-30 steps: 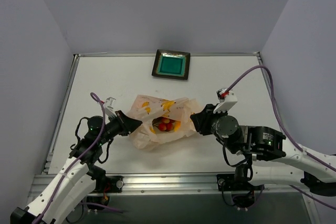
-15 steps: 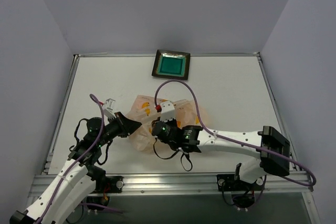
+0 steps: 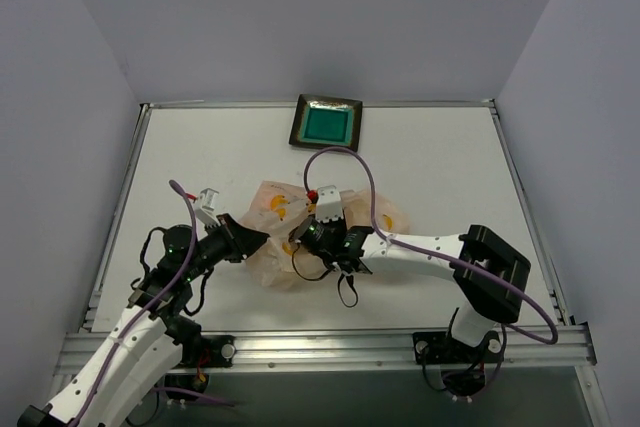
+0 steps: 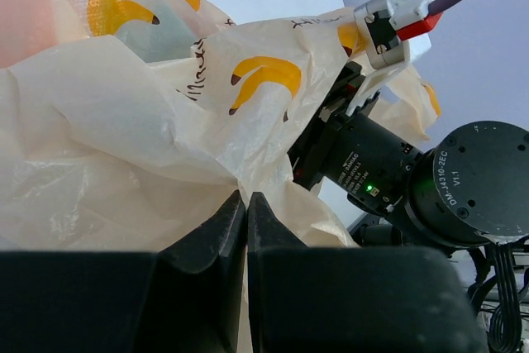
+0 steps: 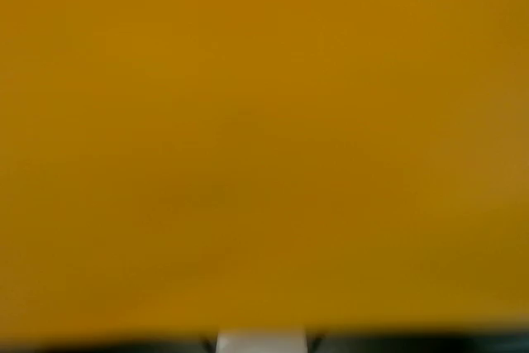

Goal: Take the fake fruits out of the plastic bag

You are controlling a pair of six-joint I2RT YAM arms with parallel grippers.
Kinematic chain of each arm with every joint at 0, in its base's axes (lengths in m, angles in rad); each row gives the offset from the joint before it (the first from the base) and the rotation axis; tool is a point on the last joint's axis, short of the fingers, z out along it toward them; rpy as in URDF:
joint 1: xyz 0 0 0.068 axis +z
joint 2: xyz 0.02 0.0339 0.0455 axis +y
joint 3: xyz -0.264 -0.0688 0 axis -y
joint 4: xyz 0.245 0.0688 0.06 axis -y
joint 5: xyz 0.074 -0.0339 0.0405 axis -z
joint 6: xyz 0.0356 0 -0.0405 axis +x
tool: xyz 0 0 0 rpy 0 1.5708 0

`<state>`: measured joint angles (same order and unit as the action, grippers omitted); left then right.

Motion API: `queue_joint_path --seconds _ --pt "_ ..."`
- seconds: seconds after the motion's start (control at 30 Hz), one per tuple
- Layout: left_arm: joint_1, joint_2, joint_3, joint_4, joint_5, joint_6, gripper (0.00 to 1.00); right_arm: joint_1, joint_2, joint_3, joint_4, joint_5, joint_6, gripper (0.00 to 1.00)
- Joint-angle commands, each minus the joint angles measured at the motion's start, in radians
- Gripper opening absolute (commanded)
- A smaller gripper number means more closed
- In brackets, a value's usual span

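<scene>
Pinching plastic bag (image 4: 107, 121), left hand (image 4: 246, 201) closed, right hand (image 3: 301, 241) buried inside.

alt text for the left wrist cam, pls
Left pincer shut on a fold of the crinkly, banana-print plastic bag, which fills most of the view. At right, the right arm reaches in behind a flap of the bag, its tip hidden.

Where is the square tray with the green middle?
In the top view, the tray sits at the far edge of the table, near the middle, beyond the banana-print plastic bag.
</scene>
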<state>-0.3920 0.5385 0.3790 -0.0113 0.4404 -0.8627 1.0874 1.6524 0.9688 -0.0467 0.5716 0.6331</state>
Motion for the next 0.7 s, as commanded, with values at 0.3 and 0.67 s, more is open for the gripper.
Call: queue_joint_path --seconds 0.3,0.67 --pt "-0.004 -0.006 0.028 0.033 0.024 0.014 0.02 -0.003 -0.126 -0.077 -0.203 0.114 0.114 0.74" --pt "-0.005 -0.037 -0.022 0.033 0.035 -0.006 0.02 -0.049 0.001 -0.082 -0.096 0.093 0.083 0.87"
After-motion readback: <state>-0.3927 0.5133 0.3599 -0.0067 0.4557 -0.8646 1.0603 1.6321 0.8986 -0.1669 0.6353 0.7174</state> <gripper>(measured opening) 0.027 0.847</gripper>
